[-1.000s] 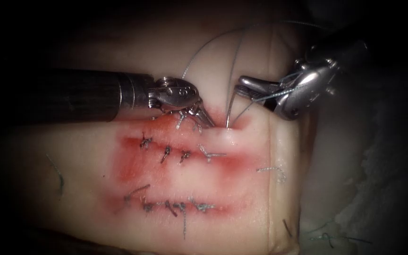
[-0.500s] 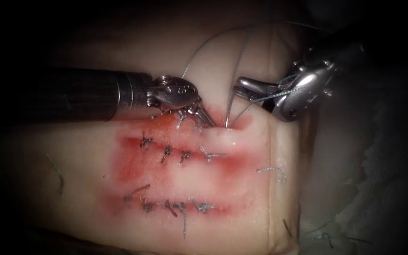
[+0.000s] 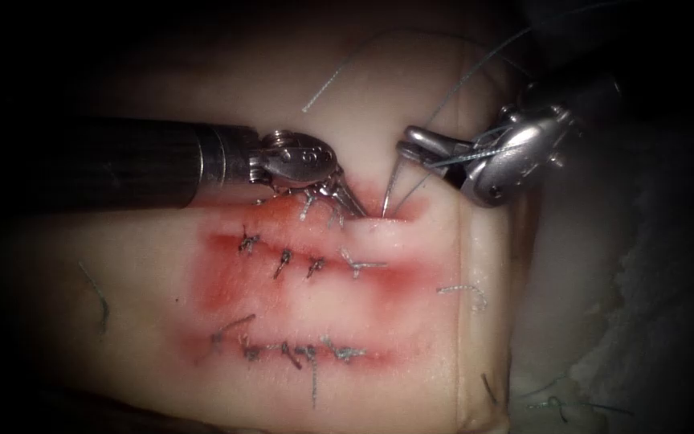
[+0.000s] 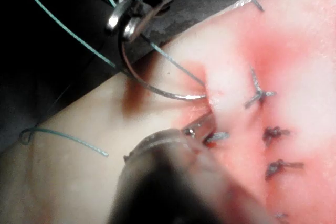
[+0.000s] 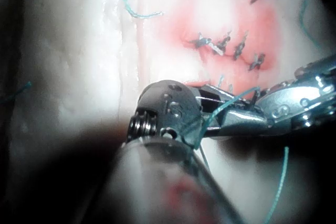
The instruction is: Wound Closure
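Needle clamped near tail by right jaws, tip in tissue; left jaws grasp wound edge.

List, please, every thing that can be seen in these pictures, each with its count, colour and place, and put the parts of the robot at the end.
tissue: one, pale, under both tools.
red fluid: reddish patches around the stitched rows.
finished stitches: two rows, dark, below the tools.
cut ends of thread: several, bluish, scattered on the tissue.
needle: one, silver, curved, tip in the tissue, rear end held by the right tool.
thread: one, blue-grey, looping above the right tool.
left tool: jaws at the tissue beside the needle.
right tool: shut on the needle.
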Controlling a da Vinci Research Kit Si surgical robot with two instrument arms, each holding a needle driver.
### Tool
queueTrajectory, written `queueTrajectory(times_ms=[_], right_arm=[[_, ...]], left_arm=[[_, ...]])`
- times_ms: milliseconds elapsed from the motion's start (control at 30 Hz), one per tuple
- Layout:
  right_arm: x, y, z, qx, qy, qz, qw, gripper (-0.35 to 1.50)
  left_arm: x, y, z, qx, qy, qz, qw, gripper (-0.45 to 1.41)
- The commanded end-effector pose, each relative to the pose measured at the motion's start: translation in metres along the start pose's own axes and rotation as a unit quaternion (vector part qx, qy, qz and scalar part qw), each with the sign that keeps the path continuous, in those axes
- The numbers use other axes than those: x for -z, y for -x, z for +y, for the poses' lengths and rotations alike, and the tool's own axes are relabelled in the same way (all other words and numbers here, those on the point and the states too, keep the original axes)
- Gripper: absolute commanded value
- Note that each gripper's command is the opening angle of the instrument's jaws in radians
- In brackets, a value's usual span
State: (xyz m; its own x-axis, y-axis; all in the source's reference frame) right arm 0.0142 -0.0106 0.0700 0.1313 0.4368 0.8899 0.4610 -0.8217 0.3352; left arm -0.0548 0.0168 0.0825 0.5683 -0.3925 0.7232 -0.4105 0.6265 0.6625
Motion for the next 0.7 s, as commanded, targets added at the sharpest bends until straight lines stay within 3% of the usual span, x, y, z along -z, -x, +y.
queueTrajectory(times_ms=[33, 700], right_arm=[[-0.0007, -0.0004, 0.0004, -0.01, -0.003, -0.002, 1.0, -0.35], [-0.0007, -0.0007, 0.0002, -0.054, -0.021, 0.013, 0.998, -0.35]], left_arm=[[-0.0001, 0.0004, 0.0009, -0.002, 0.001, 0.0, 1.0, -0.45], [0.0002, 0.0005, 0.001, -0.002, 0.002, -0.001, 1.0, -0.45]])
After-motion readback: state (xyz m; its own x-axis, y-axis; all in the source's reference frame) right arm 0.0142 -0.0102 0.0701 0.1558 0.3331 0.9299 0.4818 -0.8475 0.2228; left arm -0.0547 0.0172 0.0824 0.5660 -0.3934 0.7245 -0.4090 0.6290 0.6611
